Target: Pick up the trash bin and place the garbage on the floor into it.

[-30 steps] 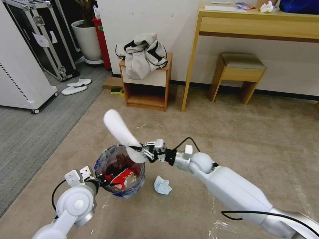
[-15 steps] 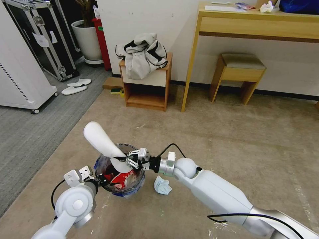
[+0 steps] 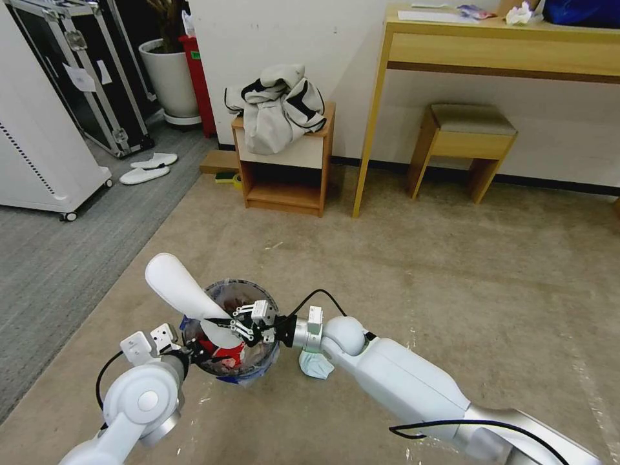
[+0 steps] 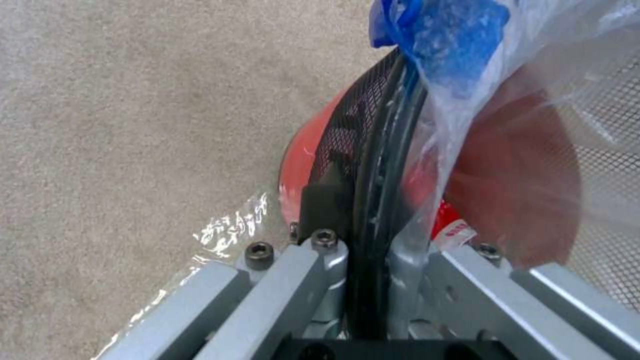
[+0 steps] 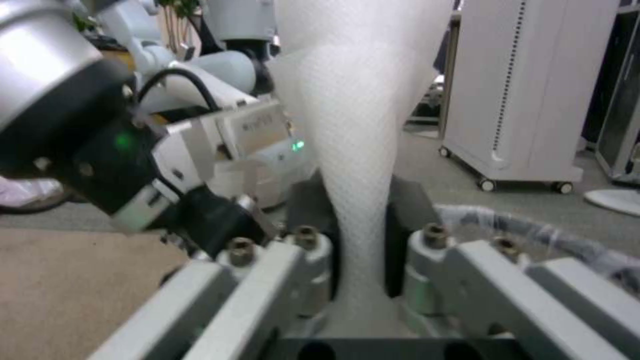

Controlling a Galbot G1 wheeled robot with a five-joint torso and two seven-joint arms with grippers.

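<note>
The floor (image 3: pixel 491 284), beige carpet, carries the trash bin (image 3: pixel 258 365), a black mesh bucket lined with a bluish bag and already holding red wrappers. The step in hand looks like dropping 1 slipper (image 3: pixel 184 292): long, flat, white, angled up over the bin's rim. The right gripper (image 3: pixel 236 328) is releasing its lower end directly above the bin's mouth. The left gripper (image 4: pixel 370 250) is clamped on the bin's near rim. A blue mask (image 3: pixel 314 365) lies just beside the bin.

black mesh bin (image 3: pixel 248 368) with see-through blue bag | white slipper (image 3: pixel 184 294) | light blue mask (image 3: pixel 314 367) | beige floor (image 3: pixel 452 284)
</note>
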